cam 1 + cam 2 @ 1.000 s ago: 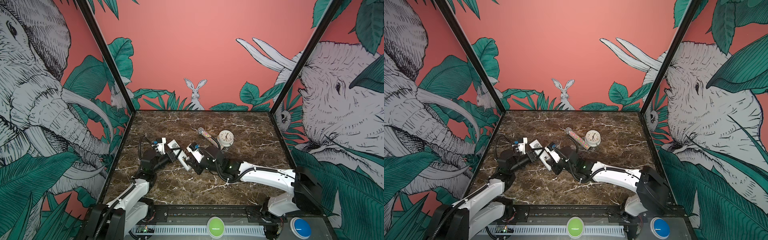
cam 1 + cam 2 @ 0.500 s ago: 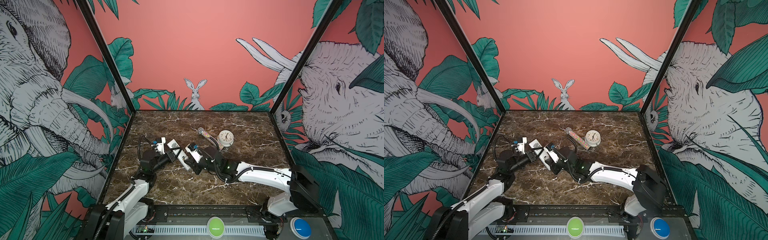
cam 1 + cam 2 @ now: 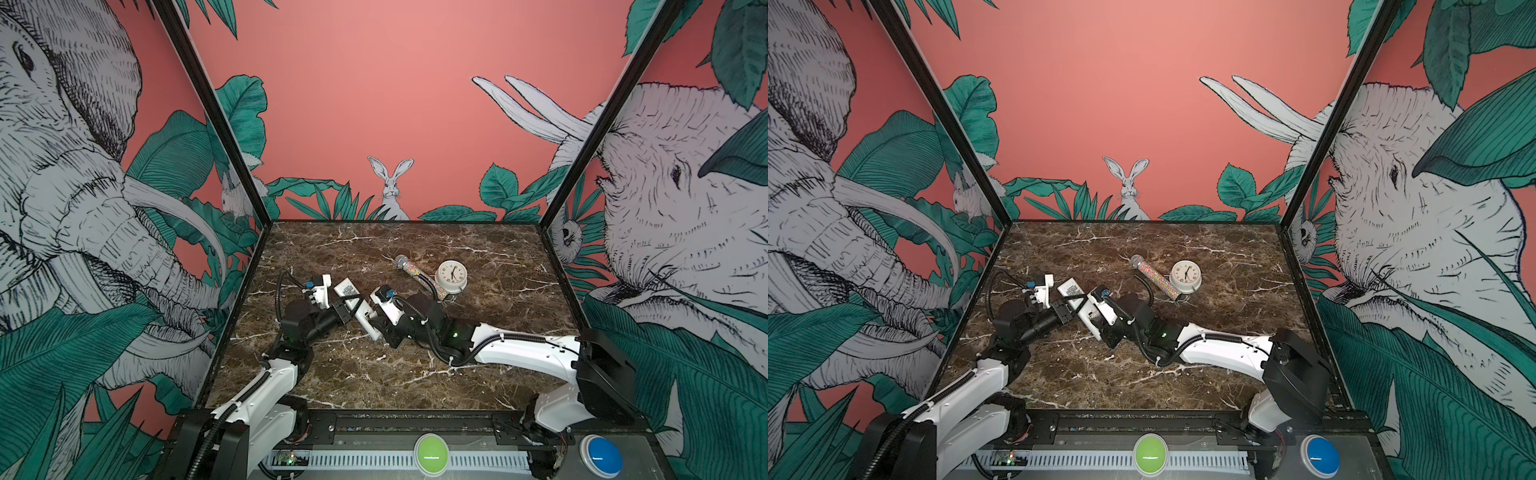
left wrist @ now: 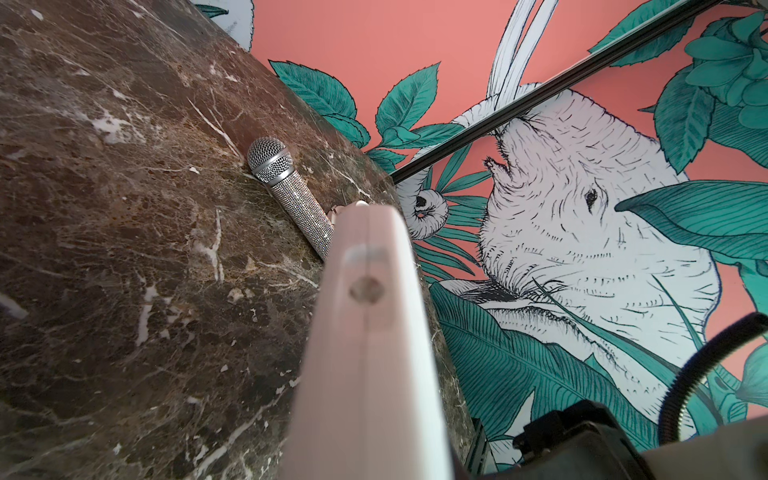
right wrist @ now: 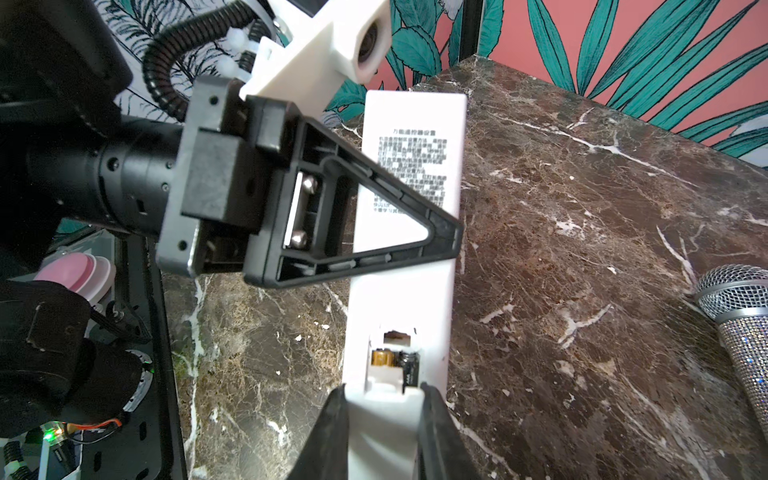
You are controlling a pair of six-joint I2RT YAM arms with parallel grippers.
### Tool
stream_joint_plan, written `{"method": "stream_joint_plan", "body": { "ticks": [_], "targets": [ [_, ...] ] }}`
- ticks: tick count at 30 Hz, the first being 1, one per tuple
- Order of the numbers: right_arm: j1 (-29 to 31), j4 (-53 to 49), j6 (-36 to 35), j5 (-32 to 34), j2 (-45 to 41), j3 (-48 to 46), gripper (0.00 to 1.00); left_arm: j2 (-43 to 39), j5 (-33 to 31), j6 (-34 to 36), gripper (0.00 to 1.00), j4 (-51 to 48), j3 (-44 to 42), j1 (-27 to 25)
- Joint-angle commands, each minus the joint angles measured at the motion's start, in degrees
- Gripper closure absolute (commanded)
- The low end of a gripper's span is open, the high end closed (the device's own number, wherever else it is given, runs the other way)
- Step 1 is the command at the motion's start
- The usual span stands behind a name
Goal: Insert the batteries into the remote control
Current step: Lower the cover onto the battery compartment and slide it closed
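Right wrist view: we saw long slim white plastic remote control (image 5: 409, 257) running straight out from right gripper (image 5: 382, 392), clamped on its battery cover; dark gold-ended batteries (image 5: 407, 368) in bay (image 5: 395, 336) just ahead; left gripper (image 5: 446, 235) clenched mid-body beyond.

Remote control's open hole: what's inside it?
Inside the remote control sit batteries: a gold end beside a dark body. The rest is covered by the battery cover the right gripper holds.
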Motion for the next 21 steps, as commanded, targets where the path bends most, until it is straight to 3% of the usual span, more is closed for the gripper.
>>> {"method": "stream_joint_plan", "body": {
  "ticks": [1,16,21],
  "targets": [
    [0.41,2.11,-0.74,0.93,0.73,0.24,0.99,-0.36,0.79,-0.45,1.0,3.63,-0.81,0.17],
    [0.44,2.18,-0.6,0.61,1.89,0.0,0.99,-0.61,0.75,-0.51,1.0,3.68,-0.81,0.18],
    [0.44,2.11,-0.37,0.53,2.49,-0.17,0.9,-0.42,0.69,-0.45,1.0,3.83,-0.81,0.13]
  ]
}}
